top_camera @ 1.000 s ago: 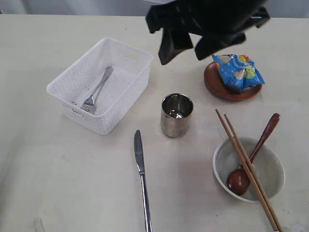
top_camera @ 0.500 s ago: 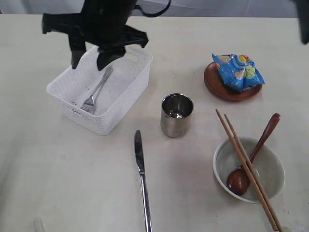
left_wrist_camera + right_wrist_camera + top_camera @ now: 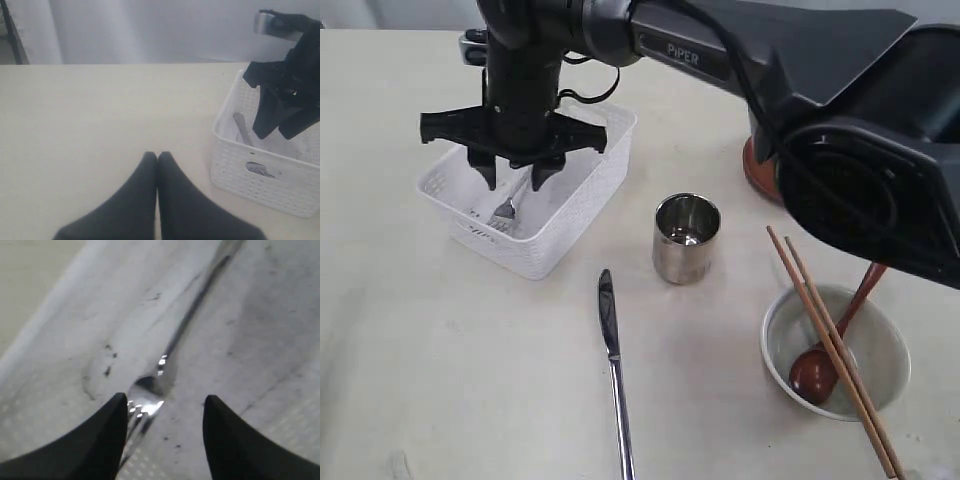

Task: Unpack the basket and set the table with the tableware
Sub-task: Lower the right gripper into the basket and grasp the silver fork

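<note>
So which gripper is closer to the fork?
Right. The right gripper hangs open over the fork inside the basket; the left gripper is shut, outside the basket over the table.

Beyond the far edge of the pale surface [image 3: 75,125] you see a plain light grey wall [image 3: 150,30], softly and evenly lit, and a dark upright post [image 3: 10,35] beside it.

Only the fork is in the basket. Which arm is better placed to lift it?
Right: its hand hangs open in the basket, over the fork; the left hand is shut, outside the basket.
</note>
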Available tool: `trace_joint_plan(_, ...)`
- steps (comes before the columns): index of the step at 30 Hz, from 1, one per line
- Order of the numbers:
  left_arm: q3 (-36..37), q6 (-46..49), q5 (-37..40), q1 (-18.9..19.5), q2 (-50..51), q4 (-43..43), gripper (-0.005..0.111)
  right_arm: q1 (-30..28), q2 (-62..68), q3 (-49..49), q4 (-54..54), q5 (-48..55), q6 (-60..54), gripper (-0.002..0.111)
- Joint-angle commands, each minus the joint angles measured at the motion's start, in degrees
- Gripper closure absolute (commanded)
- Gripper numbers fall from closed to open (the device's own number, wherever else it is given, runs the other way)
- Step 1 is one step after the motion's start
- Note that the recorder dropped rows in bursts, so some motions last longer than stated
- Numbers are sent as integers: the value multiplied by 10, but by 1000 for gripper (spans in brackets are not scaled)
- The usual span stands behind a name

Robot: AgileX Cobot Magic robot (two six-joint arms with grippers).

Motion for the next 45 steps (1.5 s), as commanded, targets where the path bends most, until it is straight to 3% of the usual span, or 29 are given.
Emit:
trace_joint_plan(1, 1, 0, -3, -4, -2, 3, 107, -7, -4, -7, -34, 15, 28, 63)
trace_joint_plan(6, 1, 0, -3, -4, -2, 3, 107, -3, 11, -7, 9, -37, 28, 63)
trace_joint_plan(24, 1, 0, -3, -4, -2, 3, 107, -2, 64, -7, 37, -39, 0, 64)
trace_joint_plan(32, 1, 0, -3, -4, -2, 3, 107, 8, 67, -7, 42, -68, -2, 78)
trace_joint_plan(38, 1, 0, -3, -4, -2, 3, 107, 8, 67, -7, 41, -20, -45, 107)
trace_joint_plan(45, 1, 0, -3, -4, -2, 3, 107, 5, 44, -7, 11, -6, -42, 109)
